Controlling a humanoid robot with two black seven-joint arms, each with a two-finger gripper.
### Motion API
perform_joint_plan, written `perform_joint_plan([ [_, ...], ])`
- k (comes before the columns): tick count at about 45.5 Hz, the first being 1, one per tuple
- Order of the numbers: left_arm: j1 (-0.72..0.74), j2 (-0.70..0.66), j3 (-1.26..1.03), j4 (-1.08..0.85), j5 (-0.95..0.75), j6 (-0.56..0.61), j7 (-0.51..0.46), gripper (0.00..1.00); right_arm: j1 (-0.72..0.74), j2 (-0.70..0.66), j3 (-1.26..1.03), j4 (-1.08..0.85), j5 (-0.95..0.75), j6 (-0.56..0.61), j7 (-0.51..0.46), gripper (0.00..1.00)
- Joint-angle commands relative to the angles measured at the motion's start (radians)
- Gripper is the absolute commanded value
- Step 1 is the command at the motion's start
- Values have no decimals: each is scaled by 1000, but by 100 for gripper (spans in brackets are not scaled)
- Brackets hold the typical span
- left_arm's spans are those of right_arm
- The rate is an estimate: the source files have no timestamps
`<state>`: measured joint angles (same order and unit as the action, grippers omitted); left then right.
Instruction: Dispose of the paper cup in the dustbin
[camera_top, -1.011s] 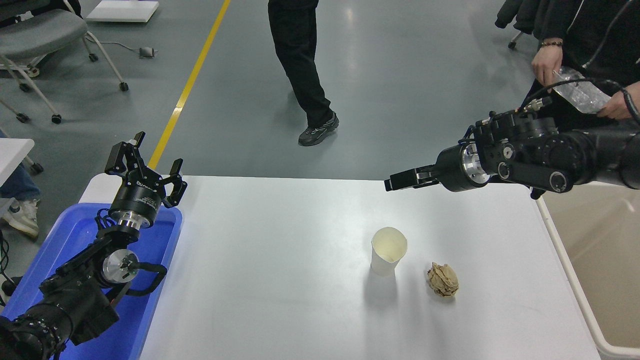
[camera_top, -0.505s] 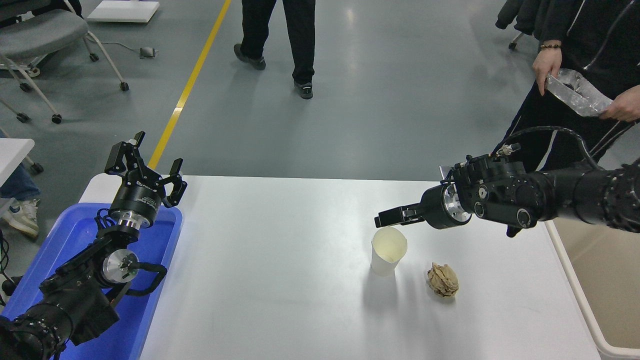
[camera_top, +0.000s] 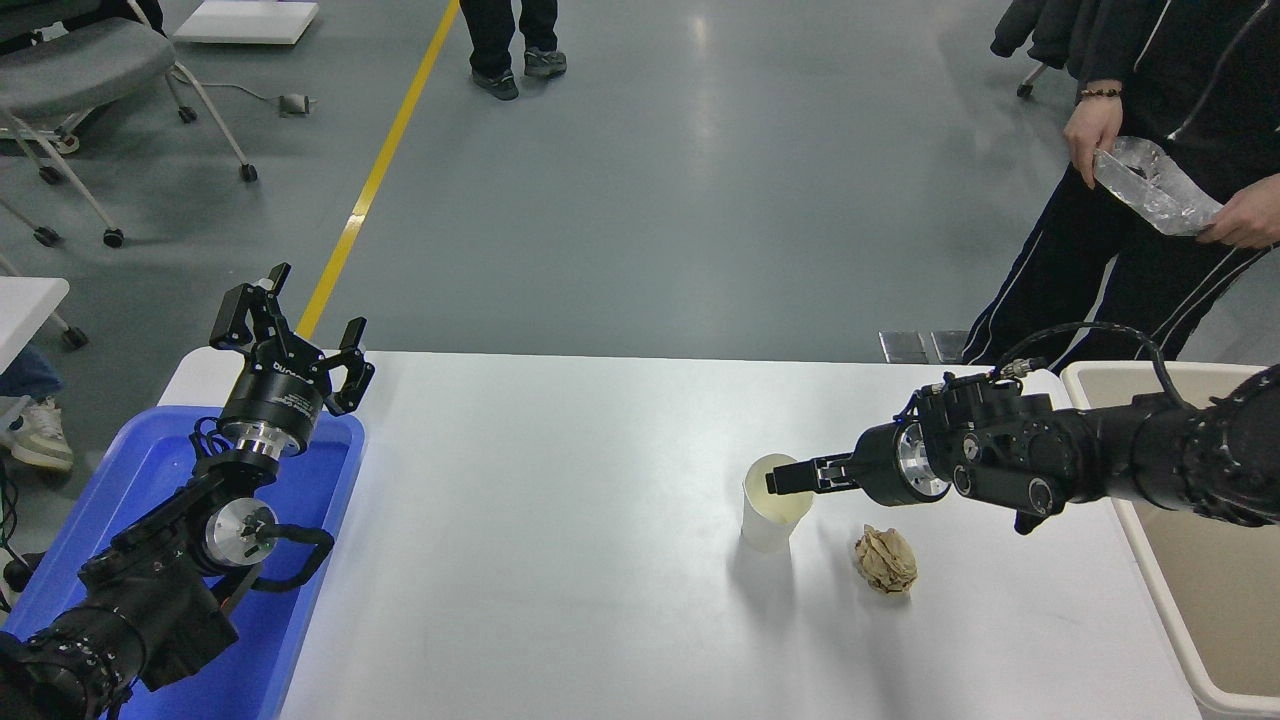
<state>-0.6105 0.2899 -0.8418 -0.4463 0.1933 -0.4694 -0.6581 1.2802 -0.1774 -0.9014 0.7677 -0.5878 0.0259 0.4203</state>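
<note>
The white paper cup (camera_top: 766, 528) stands upright on the white table (camera_top: 560, 560), right of centre. My right gripper (camera_top: 783, 478) comes in from the right and its tip is at the cup's rim, over the cream inside. Whether it grips the rim does not show. The beige dustbin (camera_top: 1205, 585) stands off the table's right edge, partly behind my right arm. My left gripper (camera_top: 290, 335) is open and parked above the blue tray (camera_top: 150, 470) at the lower left.
A crumpled brown paper ball (camera_top: 886, 560) lies just right of the cup, under my right arm. A person (camera_top: 1150, 120) stands at the far right holding a clear plastic bag (camera_top: 1155, 185). Chairs stand at the top left.
My right gripper has come down and toward me from above the table's far edge to the cup's rim. The cup and paper ball have not moved. A person walked away at the top.
</note>
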Motion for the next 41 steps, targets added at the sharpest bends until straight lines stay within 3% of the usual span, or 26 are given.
perform_joint_plan([
  [1,0,0,0,1,0,0,0,100,-22,12,-13,-15,-23,-38,3,25],
  [3,0,0,0,0,0,0,0,100,-21,12,-22,-15,-41,-37,3,0],
  [41,0,0,0,0,0,0,0,100,25,-17,15,-10,-27,-38,11,0],
])
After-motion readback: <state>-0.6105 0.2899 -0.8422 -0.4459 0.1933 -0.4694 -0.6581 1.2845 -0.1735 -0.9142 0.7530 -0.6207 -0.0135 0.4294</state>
